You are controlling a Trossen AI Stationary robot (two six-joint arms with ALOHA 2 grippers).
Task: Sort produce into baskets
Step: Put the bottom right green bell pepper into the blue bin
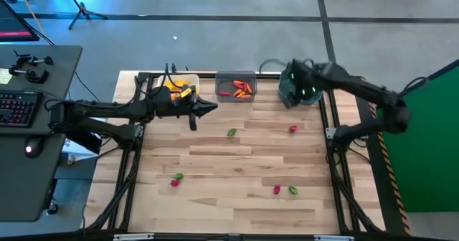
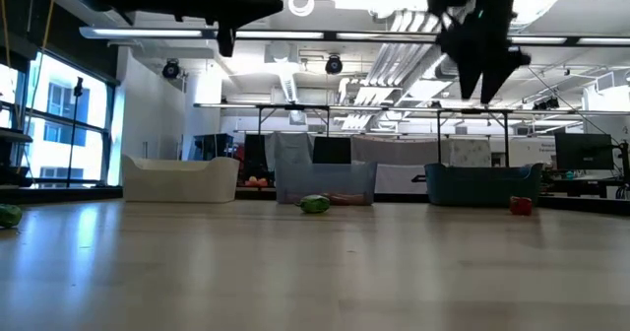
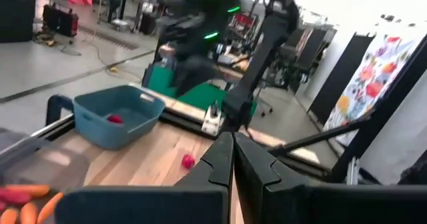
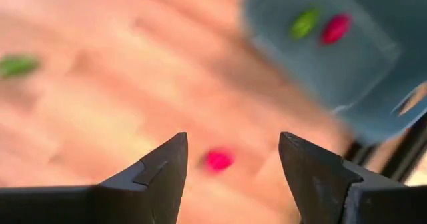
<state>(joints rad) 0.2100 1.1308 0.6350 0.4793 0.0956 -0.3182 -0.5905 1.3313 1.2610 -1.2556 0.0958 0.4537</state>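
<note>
1. I see the wooden table point(image 1: 229, 155) carrying three baskets along its far edge: white basket point(image 1: 181, 85) left, grey basket point(image 1: 236, 85) middle, teal basket point(image 1: 295, 90) right.
2. My right tool point(image 1: 292, 89) hangs over the teal basket, fingers apart, holding nothing.
3. My left tool point(image 1: 209, 108) sits closed and empty, just near of the white basket.
4. Red and green produce point(image 1: 232, 132) lies scattered on the table; carrots point(image 1: 241, 90) fill the grey basket.

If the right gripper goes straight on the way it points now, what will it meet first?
Probably the small red piece on the table: it lies between the open right gripper fingers. The teal bin sits off to one side. Depth is unclear.
</note>
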